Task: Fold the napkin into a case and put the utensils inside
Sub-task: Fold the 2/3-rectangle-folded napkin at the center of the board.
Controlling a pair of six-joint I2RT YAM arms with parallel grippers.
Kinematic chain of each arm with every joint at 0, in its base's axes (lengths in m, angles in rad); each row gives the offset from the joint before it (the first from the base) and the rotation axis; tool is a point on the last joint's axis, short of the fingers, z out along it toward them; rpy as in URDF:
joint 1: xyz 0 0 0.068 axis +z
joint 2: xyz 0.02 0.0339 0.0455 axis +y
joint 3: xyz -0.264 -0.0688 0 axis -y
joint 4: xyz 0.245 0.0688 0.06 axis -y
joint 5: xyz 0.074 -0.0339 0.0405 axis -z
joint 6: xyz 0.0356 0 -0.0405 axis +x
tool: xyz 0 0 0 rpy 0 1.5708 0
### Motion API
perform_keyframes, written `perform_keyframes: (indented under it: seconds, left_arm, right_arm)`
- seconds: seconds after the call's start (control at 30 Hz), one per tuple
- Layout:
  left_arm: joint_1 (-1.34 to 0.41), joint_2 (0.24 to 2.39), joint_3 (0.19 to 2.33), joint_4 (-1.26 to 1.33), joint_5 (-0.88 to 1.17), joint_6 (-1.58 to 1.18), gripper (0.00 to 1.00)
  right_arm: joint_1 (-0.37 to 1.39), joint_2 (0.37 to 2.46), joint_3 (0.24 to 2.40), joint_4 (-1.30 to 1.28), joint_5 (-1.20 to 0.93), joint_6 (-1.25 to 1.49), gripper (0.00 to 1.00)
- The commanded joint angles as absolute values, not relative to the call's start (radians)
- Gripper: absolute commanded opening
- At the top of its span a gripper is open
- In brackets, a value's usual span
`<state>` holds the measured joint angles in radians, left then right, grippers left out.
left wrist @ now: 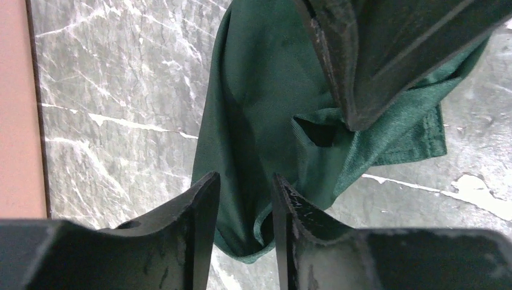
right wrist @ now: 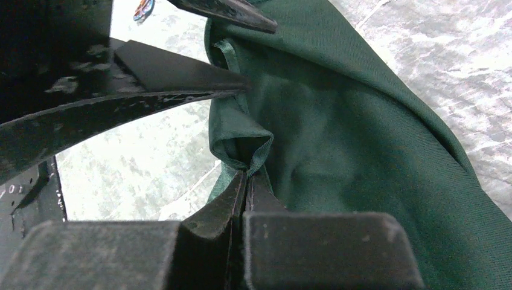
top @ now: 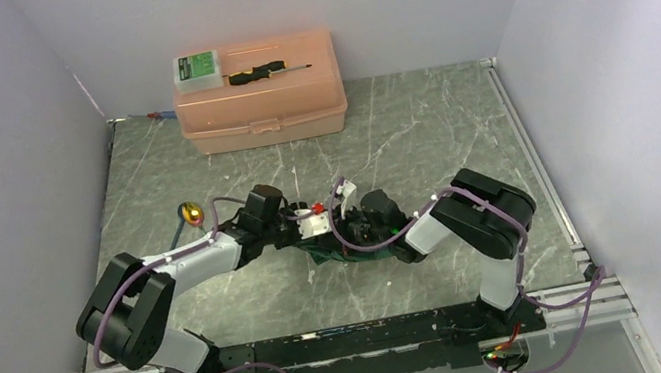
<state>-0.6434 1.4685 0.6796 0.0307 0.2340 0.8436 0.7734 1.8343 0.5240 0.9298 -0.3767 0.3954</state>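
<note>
The right tool [right wrist: 246, 175] is clenched on a small fold of the dark green napkin [right wrist: 338, 151], its jaws pressed together. Facing it, the left tool [left wrist: 244, 187] stands released, jaws parted, with a hem of the cloth showing in the gap, unpinched. The napkin lies bunched mid-worktop [top: 419, 131] between both tools. At ten o'clock from it rests a gold-headed utensil [top: 192, 212]. Farthest, at twelve o'clock, a peach box [top: 260, 107] carries a screwdriver [top: 267, 71].
</note>
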Motion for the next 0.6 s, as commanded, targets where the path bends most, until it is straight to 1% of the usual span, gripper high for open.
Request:
perform_keyframes:
  seconds: [0.0,0.17,0.23,0.3,0.33,0.57]
  left_arm:
    - [-0.64,1.498,0.726,0.089,0.206,0.806,0.39]
    - [-0.637,1.52,0.724,0.11,0.209,0.797,0.3]
    - [-0.638,1.526,0.72,0.121,0.214,0.79,0.22]
    - [-0.637,1.525,0.718,0.126,0.221,0.784,0.08]
    - [-0.637,1.522,0.718,0.124,0.224,0.781,0.04]
    - [-0.637,1.502,0.699,0.125,0.225,0.773,0.03]
  right_arm:
    - [0.771,1.777,0.548,0.901,-0.404,0.42,0.0]
    - [0.761,1.768,0.55,0.884,-0.41,0.453,0.0]
    - [0.756,1.778,0.562,0.871,-0.417,0.468,0.0]
    - [0.745,1.796,0.58,0.843,-0.426,0.486,0.0]
    - [0.738,1.805,0.589,0.83,-0.433,0.498,0.0]
    - [0.691,1.813,0.622,0.769,-0.44,0.535,0.0]
